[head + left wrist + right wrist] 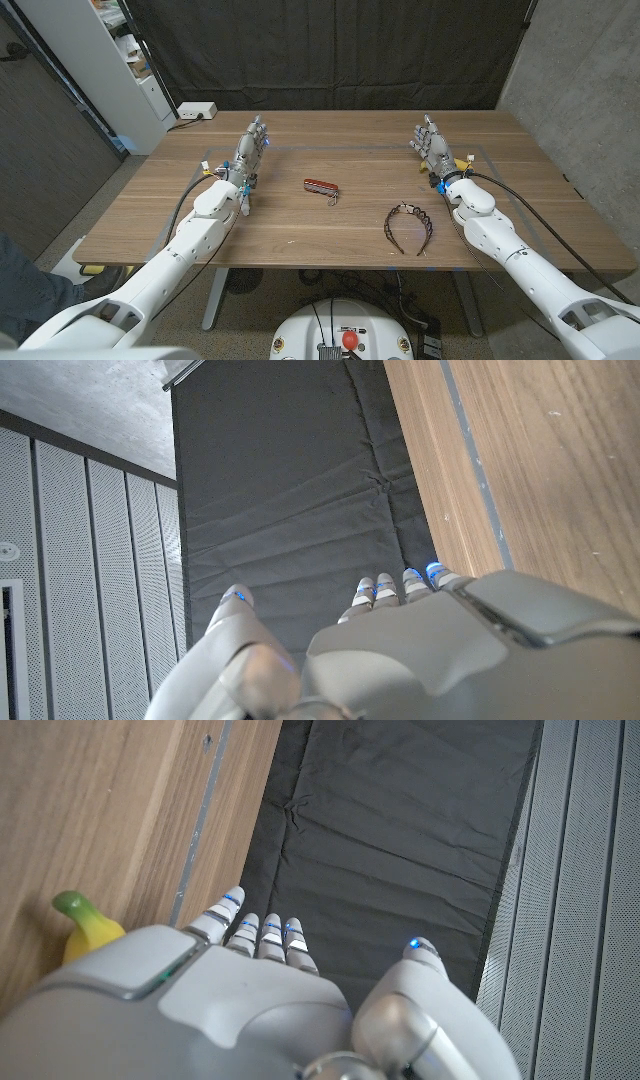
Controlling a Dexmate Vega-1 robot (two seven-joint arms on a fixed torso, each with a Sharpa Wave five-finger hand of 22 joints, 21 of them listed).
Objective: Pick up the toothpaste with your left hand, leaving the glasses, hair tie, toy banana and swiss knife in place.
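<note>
- Left hand [252, 150] hovers above the brown wooden worktop [300, 225] at the far left, fingers straight and apart, gripping nothing.
- Right hand [432, 146] hovers above the far right of the worktop, fingers also extended and spread, nothing in it.
- Red swiss knife [321, 186] lies between the two hands, nearer the left hand, well apart from both; a small metal tool sticks out at its near end, too small to make out.
- Dark, wavy, open-ended hoop [408, 224] lies near the right forearm, on the side toward the robot from the right hand; could be a hairband or folded glasses, cannot tell which.
- Yellow toy banana [88, 930] with a green tip shows in the right wrist view, just beside the right hand's fingers [244, 932] on the wood; the hand's back cuts most of it off. In the head view the hand mostly hides it.
- Toothpaste: cannot make it out anywhere; neither hand holds it.
- Left wrist view: back of the left hand [440, 650], fingertips [385, 589] against a black curtain [290, 500], a strip of bare worktop.
</note>
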